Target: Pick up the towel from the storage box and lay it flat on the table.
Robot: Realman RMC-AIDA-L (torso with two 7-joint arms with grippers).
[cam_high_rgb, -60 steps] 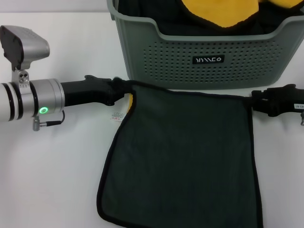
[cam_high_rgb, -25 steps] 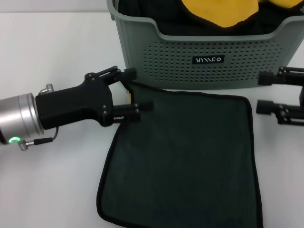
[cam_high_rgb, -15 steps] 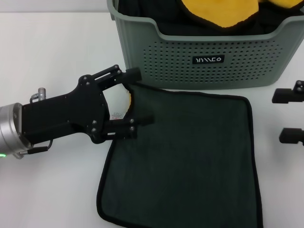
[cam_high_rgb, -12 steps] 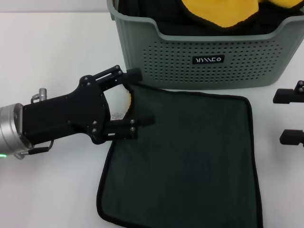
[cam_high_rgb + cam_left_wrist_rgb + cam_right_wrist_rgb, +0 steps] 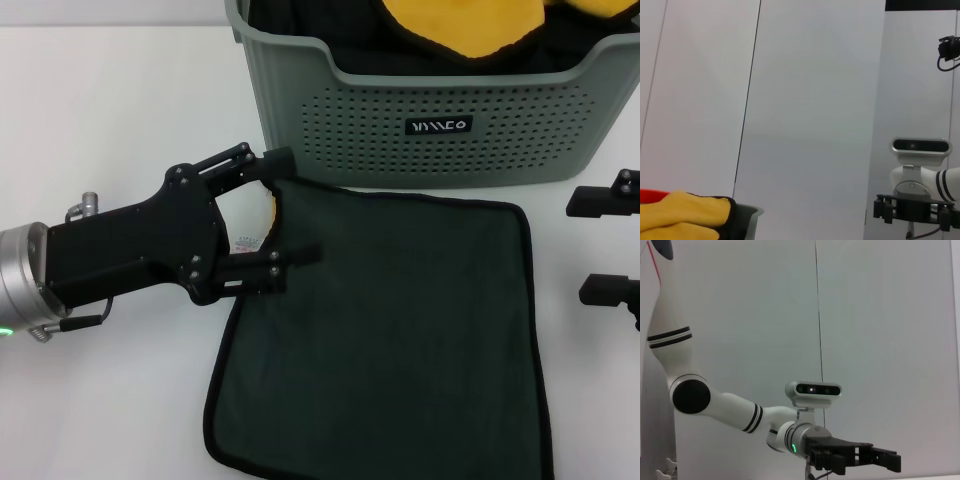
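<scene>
The towel (image 5: 390, 330) lay spread flat on the table (image 5: 120, 90) in the head view, its far edge just in front of the storage box (image 5: 430, 110) and its near edge running out of view. The left gripper (image 5: 285, 210) stood with its fingers (image 5: 277, 160) spread wide and holding nothing; the towel's far left corner, with a bit of yellow showing there, lay between the two fingertips. The right gripper (image 5: 605, 245) was also wide open and empty, its fingers just beyond the towel's right edge, apart from the cloth. Yellow cloths (image 5: 465, 25) sat inside the box.

In the left wrist view, a yellow cloth (image 5: 682, 217) showed over the box's rim (image 5: 747, 217), and the right gripper (image 5: 912, 210) appeared farther off below its wrist camera (image 5: 920, 146).

In the right wrist view, the left gripper (image 5: 890, 460) reached out from its white arm (image 5: 715, 400), empty, against a plain wall (image 5: 880, 315).
</scene>
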